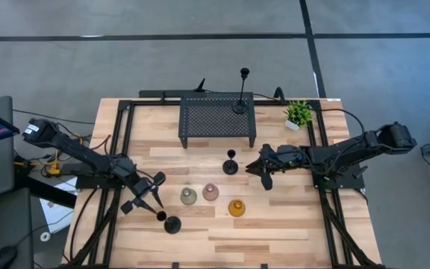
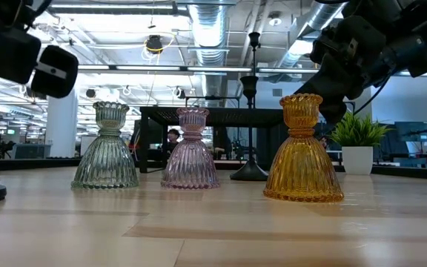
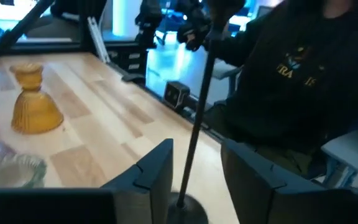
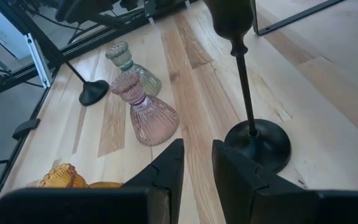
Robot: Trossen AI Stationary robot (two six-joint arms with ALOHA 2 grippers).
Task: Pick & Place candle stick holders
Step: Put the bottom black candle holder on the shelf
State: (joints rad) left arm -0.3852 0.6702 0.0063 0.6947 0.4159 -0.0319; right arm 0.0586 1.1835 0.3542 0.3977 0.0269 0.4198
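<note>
Wooden table (image 1: 290, 224): open left pincer (image 3: 194, 168) straddles black holder's stem (image 3: 194, 134); right pincer (image 4: 196, 163) open.

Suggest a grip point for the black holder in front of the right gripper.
Take the short black holder by its thin stem, midway between cup and round base, right gripper coming in level from the side. It stands upright and the stem is the only narrow part; the open fingers already face it.

Grey floor (image 1: 200, 67) crossed by dark lines surrounds the table; exposed ducts (image 2: 206, 22) and ceiling lights hang overhead.
</note>
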